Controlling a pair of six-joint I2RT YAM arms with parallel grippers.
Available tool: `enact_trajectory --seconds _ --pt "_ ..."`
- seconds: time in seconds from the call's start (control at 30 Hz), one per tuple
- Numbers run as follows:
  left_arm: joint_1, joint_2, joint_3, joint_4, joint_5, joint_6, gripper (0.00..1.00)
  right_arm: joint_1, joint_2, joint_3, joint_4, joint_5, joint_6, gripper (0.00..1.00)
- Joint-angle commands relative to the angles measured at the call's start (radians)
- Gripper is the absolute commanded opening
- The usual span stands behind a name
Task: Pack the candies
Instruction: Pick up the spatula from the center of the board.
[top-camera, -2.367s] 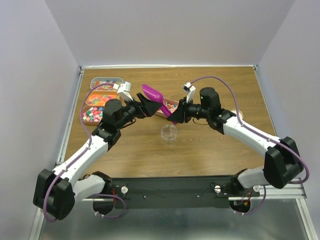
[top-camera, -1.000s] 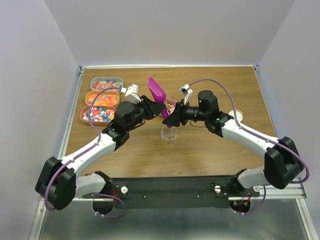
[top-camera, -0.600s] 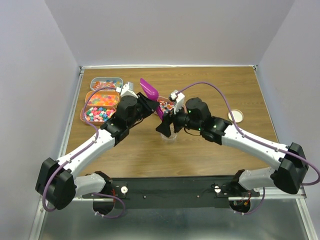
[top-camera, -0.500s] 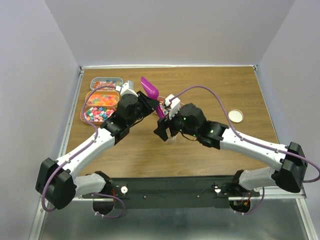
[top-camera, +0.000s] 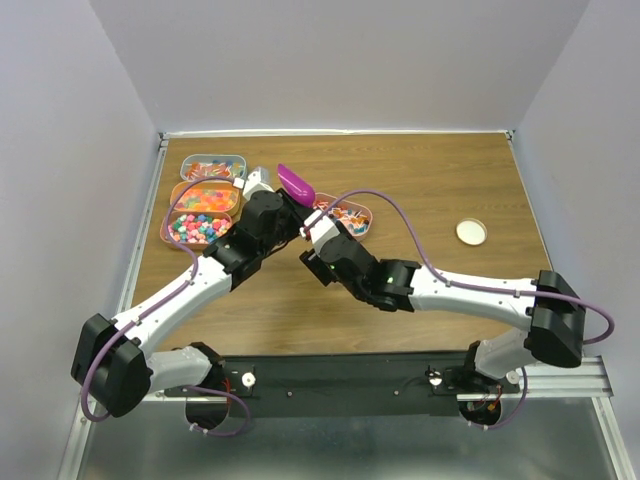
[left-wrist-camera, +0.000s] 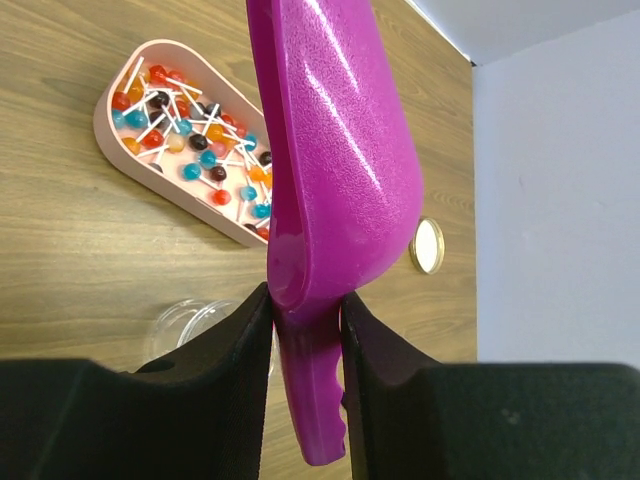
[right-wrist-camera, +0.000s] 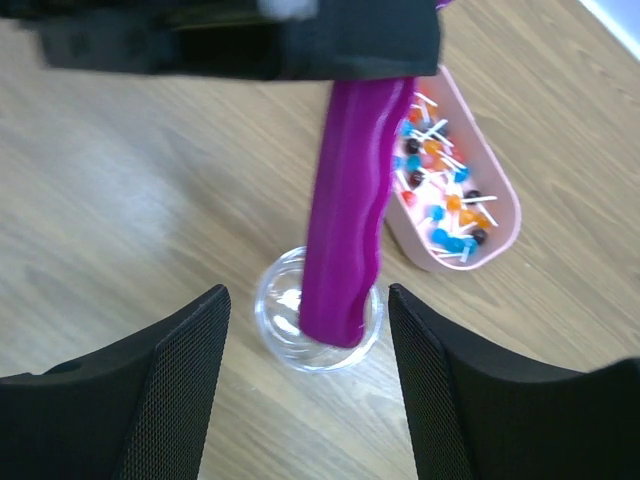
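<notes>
Candies (top-camera: 198, 228) sit left of the cup (right-wrist-camera: 272, 305); left tool (left-wrist-camera: 305, 330) squeezes the scoop (left-wrist-camera: 330, 170) above it, and the wide-apart right tool (right-wrist-camera: 307, 300) should grab it next, I think.

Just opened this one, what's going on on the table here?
The left gripper is clamped on the handle of a magenta plastic scoop, held above the table near a pink oval tray of lollipops. The right gripper is open, its fingers up by the scoop's handle, above a small clear plastic cup, not gripping it.
</notes>
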Motion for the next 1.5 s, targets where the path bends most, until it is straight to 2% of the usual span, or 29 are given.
enact_trajectory --seconds 0.0,0.2,0.3,0.6,0.77,0.87,0.97,1.0,1.07,1.1,1.2,1.27,1.4,1.47 --pt "-0.018 -0.012 0.013 0.012 -0.036 -0.028 0.0 0.004 0.021 0.005 0.045 0.129 -0.028 0.7" --pt "-0.026 -0.012 0.005 0.012 -0.036 -0.028 0.0 0.006 0.036 -0.005 0.087 0.15 -0.058 0.68" --pt "-0.029 -0.015 0.007 0.01 -0.038 -0.03 0.0 0.006 0.049 -0.003 0.095 0.146 -0.069 0.63" --pt "-0.03 -0.013 0.013 0.01 -0.022 -0.014 0.0 0.004 0.084 -0.009 0.116 0.161 -0.098 0.33" --pt "-0.032 -0.036 0.01 0.01 -0.03 -0.003 0.0 0.006 0.076 -0.025 0.121 0.16 -0.095 0.08" --pt "-0.03 -0.076 0.01 0.01 -0.067 0.004 0.16 0.006 0.053 -0.037 0.119 0.149 -0.078 0.01" --pt "-0.027 -0.124 0.019 0.009 -0.102 0.032 0.39 0.006 0.023 -0.048 0.119 0.12 -0.063 0.01" --pt "-0.023 -0.147 0.021 0.009 -0.108 0.039 0.52 0.004 0.016 -0.048 0.119 0.106 -0.059 0.01" --pt "-0.014 -0.168 0.025 0.013 -0.116 0.07 0.64 0.001 0.003 -0.051 0.116 0.089 -0.045 0.01" --pt "-0.006 -0.185 0.027 0.015 -0.116 0.084 0.73 -0.008 -0.002 -0.049 0.113 0.049 -0.037 0.01" --pt "0.037 -0.219 0.019 0.038 -0.078 0.139 0.82 -0.052 -0.023 -0.045 0.093 -0.067 0.004 0.01" --pt "0.092 -0.236 0.002 0.076 -0.01 0.199 0.83 -0.089 -0.045 -0.044 0.079 -0.153 0.069 0.01" --pt "0.206 -0.291 -0.041 0.137 0.114 0.276 0.84 -0.242 -0.098 -0.055 0.073 -0.47 0.165 0.01" --pt "0.262 -0.311 -0.073 0.166 0.166 0.293 0.84 -0.285 -0.117 -0.058 0.073 -0.534 0.202 0.01"
